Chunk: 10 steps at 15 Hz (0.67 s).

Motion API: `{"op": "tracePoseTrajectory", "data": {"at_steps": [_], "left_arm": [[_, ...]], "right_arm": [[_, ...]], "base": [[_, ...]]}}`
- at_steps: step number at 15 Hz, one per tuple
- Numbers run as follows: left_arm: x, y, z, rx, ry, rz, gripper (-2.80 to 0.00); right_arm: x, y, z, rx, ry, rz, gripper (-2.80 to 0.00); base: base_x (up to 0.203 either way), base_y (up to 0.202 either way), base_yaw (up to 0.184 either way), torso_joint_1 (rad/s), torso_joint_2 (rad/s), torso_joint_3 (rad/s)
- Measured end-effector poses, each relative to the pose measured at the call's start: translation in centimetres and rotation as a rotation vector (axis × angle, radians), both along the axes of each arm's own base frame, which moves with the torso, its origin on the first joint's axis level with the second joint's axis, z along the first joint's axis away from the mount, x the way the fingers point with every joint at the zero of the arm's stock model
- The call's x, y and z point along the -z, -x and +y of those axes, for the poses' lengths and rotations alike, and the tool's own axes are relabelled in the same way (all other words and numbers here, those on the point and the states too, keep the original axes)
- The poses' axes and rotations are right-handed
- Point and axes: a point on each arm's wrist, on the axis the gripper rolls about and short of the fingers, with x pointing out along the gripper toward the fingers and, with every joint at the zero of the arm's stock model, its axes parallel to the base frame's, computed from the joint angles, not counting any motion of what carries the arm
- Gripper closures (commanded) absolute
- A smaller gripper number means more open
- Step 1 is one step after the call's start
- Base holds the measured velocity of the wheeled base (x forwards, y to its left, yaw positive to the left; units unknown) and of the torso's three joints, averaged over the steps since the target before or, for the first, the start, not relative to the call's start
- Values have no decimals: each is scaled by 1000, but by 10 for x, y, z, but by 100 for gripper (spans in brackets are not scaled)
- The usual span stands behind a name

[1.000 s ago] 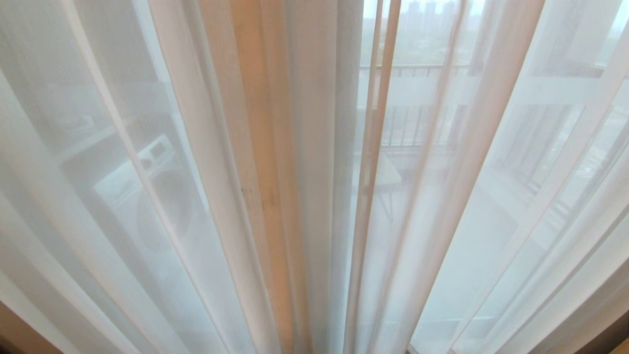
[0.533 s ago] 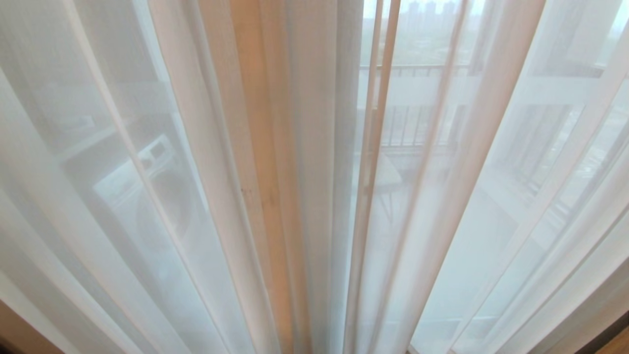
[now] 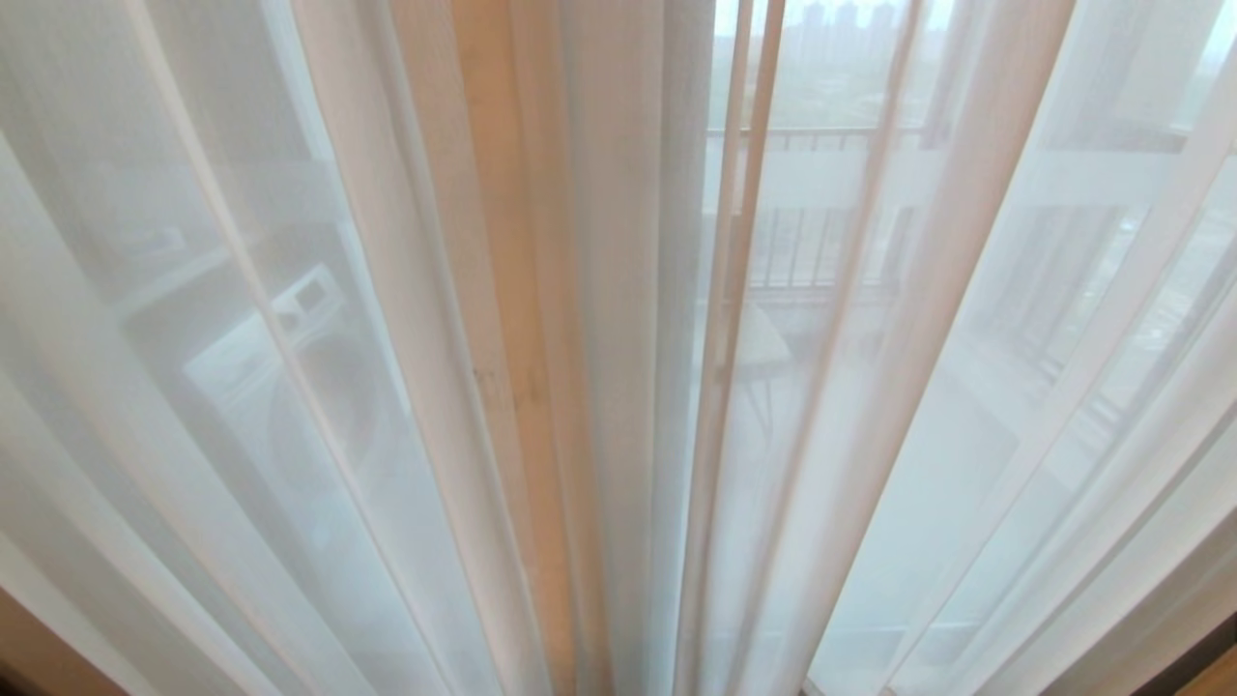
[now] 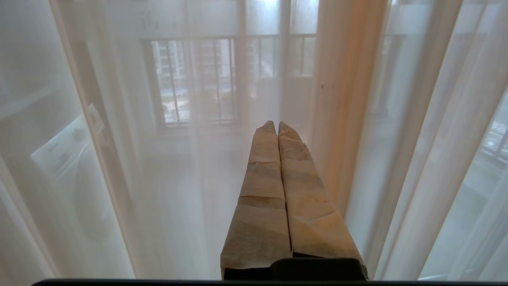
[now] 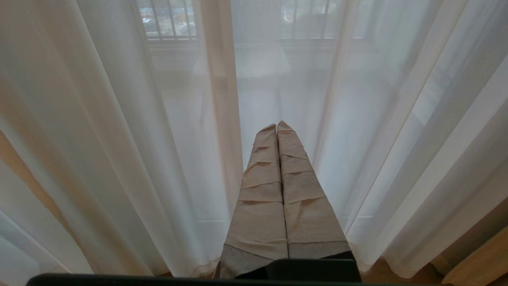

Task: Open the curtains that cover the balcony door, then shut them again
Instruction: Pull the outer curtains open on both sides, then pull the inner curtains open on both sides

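While both fingers [image 4: 278, 190] press together, curtains [image 3: 599, 338] hang drawn.

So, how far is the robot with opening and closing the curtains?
Nothing looks done yet: the white sheer curtains hang drawn across the balcony door, seen only dimly through the fabric. In hand: the left gripper and right gripper, both shut and holding nothing, point at the folds in their wrist views. Left: parting the curtains, then drawing them closed again.

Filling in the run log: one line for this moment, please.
thin white see-through sheer curtains: drawn shut | left pincer: shut, empty, facing the sheers | right pincer: shut, empty
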Motion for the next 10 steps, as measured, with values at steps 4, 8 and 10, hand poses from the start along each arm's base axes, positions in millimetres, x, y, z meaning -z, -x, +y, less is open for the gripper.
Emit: {"op": "tracePoseTrajectory", "data": {"at_steps": [4,8,10], "left_arm": [[-38,-3,-1,102,-17,3,0],[-88,-18,-4,276,-50,22,0],[-109,-30,-5,335,-53,44,0]], "right_arm": [[0,0,0,0,0,0,0],[0,0,0,-1,0,0,0],[0,0,0,0,0,0,0]], "base": [[0,0,0,0,0,0],[0,0,0,0,0,0],[0,0,0,0,0,0]]}}
